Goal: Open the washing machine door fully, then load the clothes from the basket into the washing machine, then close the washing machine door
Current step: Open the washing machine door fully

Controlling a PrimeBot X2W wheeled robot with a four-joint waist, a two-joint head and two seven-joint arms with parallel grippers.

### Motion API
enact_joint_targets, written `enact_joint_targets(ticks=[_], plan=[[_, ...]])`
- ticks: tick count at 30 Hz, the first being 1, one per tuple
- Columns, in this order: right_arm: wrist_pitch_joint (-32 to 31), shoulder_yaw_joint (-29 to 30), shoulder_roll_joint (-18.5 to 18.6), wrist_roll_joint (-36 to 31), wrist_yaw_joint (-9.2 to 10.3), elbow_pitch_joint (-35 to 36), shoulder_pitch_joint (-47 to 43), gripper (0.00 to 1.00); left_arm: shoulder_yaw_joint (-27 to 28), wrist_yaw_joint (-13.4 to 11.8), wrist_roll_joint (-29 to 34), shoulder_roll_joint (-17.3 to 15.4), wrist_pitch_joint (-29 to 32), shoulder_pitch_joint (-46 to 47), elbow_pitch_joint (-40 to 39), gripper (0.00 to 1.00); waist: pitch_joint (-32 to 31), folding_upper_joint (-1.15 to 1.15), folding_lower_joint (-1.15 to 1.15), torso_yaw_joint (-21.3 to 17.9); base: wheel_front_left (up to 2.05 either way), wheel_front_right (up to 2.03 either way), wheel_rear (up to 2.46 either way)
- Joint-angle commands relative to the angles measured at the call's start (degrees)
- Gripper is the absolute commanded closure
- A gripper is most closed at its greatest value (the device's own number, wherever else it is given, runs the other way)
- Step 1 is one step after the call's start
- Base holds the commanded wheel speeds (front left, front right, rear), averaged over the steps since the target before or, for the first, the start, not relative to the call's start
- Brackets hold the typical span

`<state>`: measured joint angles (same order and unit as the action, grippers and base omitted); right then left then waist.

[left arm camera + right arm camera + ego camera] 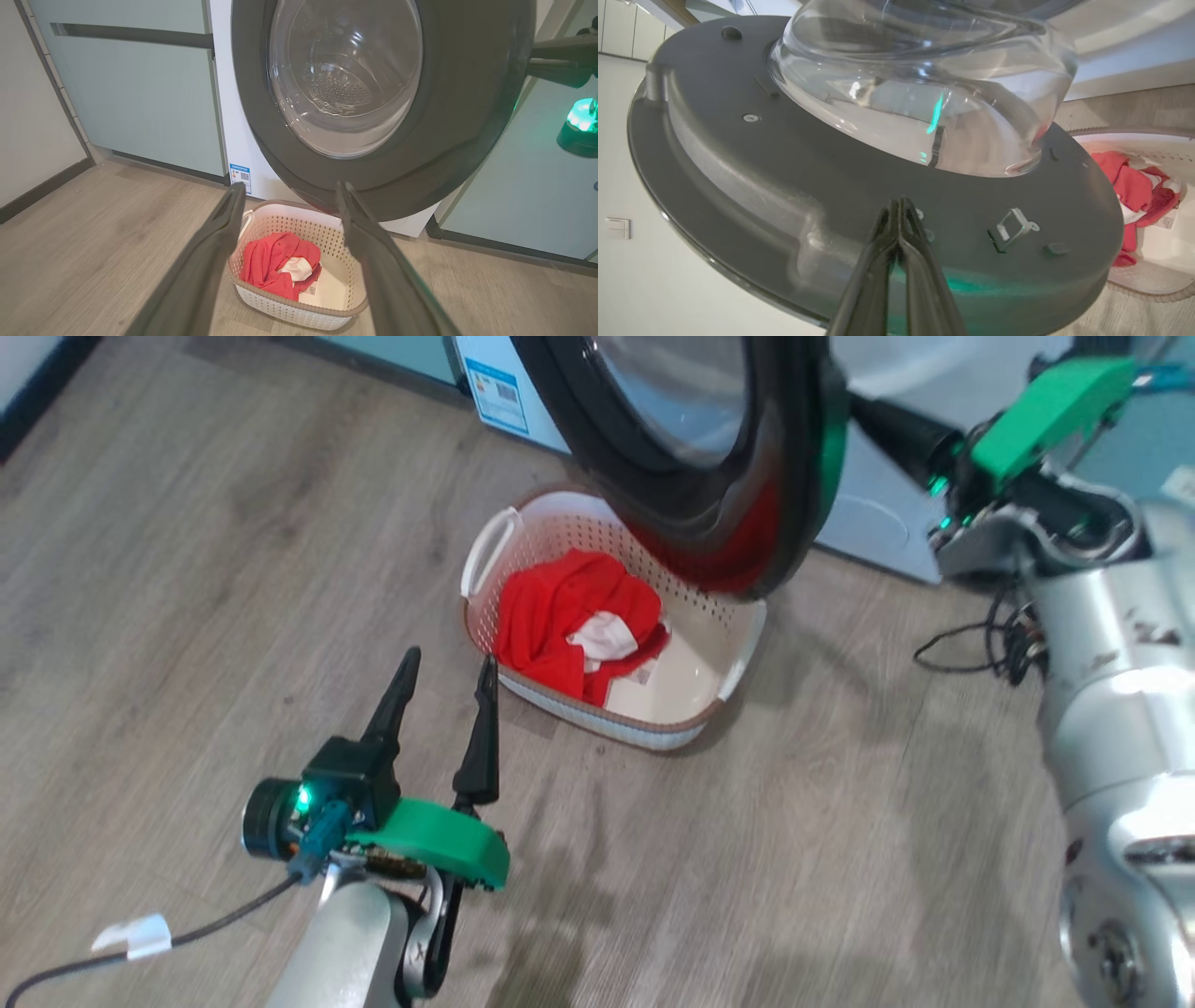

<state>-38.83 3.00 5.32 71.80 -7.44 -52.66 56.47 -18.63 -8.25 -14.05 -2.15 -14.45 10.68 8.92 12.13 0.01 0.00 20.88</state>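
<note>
Washing machine door [695, 476] ajar: glossy black rim, clear domed glass. Red clothes [560, 616] with white patch in basket [560, 523]. Left gripper [449, 660] at basket's 7 o'clock, spread, empty. Right gripper [899, 205] clenched, tips at door's inner face.

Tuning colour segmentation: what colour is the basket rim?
Brown, on a cream-white perforated basket; left wrist view shows it best.

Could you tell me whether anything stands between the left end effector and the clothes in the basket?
Nothing visible blocks it from above. The open left end effector hovers just outside the basket, whose near wall is all that lies between it and the clothes. The door hangs over the basket's far edge.
</note>
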Motion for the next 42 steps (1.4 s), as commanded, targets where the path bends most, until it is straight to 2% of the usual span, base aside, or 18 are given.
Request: enact_joint_targets(ticks=[1, 12, 25, 35, 42], plan=[[-0.1, -1.0, -1.6, 0.7, -0.05, 2.3, 0.5, 1.0, 2.0, 0.0, 0.3, -0.7, -0.5, 0.4, -1.3, 0.0, -1.1, -0.01, 0.0, 0.8, 0.0, 0.0, 0.0], [0.8, -5.0, -2.4, 5.2, -0.05, 4.2, -5.0, 1.0, 2.7, 0.0, 0.5, -0.7, -0.5, -1.7, -1.1, 0.0, -3.7, -0.01, 0.0, 4.2, 0.0, 0.0, 0.0], [4.3, -16.1, -2.4, 16.9, -0.05, 6.0, -8.6, 1.0, 3.3, 0.5, 0.9, -0.7, -0.5, -3.2, -1.2, 0.0, -5.4, -0.01, 0.0, 9.6, 0.0, 0.0, 0.0], [8.3, -28.0, -2.4, 26.3, -0.05, 7.7, -8.0, 1.0, 5.8, -0.3, 1.4, -0.7, -0.5, -4.4, -2.3, 0.0, -5.4, -0.01, 0.0, 10.3, 0.0, 0.0, 0.0], [11.8, -30.5, -2.4, 28.4, -0.05, 6.8, -8.3, 1.0, 7.3, -0.5, 1.8, -0.7, -0.5, -5.4, -2.5, 0.0, -6.8, -0.01, 0.0, 9.9, 0.0, 0.0, 0.0]])
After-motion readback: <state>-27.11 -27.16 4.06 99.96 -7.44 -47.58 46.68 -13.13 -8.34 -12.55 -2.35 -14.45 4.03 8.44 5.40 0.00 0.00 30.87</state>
